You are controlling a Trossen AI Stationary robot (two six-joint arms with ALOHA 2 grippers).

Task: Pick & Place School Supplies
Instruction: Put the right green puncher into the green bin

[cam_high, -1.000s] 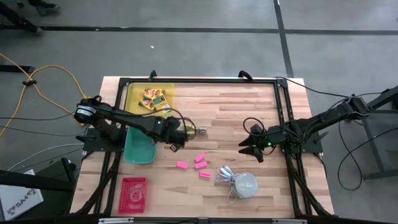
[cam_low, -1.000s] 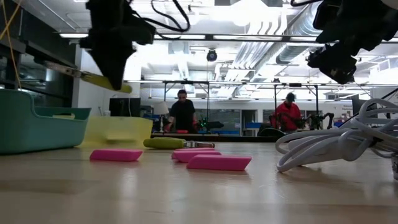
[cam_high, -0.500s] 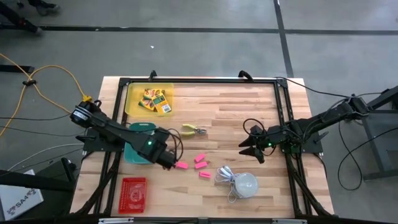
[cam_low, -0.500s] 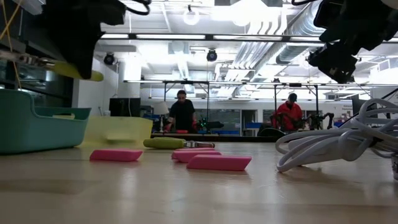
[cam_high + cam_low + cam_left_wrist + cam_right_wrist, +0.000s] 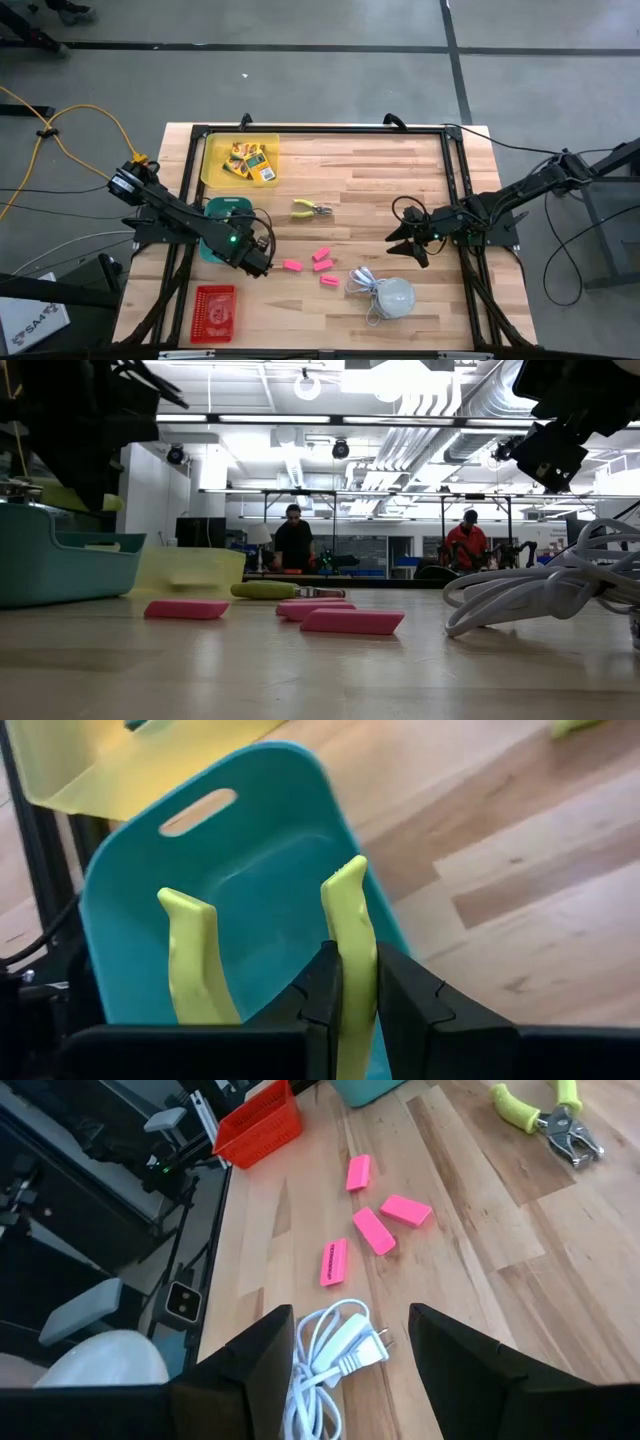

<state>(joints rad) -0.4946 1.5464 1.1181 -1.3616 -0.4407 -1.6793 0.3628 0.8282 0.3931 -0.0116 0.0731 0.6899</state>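
Note:
My left gripper [image 5: 250, 252] hangs over the teal bin [image 5: 222, 228], shut on a lime-green-handled tool [image 5: 345, 910]; in the low view one handle [image 5: 70, 498] shows above the bin [image 5: 60, 565]. A second lime-handled tool [image 5: 312, 209] lies flat on the table's middle. Several pink erasers [image 5: 321, 264] lie near it, also in the right wrist view [image 5: 372, 1230]. Small yellow-and-green boxes [image 5: 248, 160] lie in the yellow tray [image 5: 212, 150]. My right gripper [image 5: 410, 240] hovers open at the right, holding nothing. My left gripper pinches one lime handle [image 5: 348, 935] of the tool between its two fingers [image 5: 405, 1005]. The other handle [image 5: 190, 955] stands free beside them. The fingers slant down from above. The tool is lifted clear, its handle ends reaching out over the bin's inside.
A red basket [image 5: 214, 310] stands at the near left. A white dome with a coiled cord [image 5: 390, 295] lies near the front, its plug under my right gripper [image 5: 335, 1350]. A black frame [image 5: 330, 130] runs round the table. People stand in the room beyond [image 5: 293, 540].
My left gripper, carrying the lime-handled tool, has swung from the table's middle toward the near-left and sunk a little, rolling its wrist, and now hangs over the teal bin. Its fingers have stayed shut on the handle.

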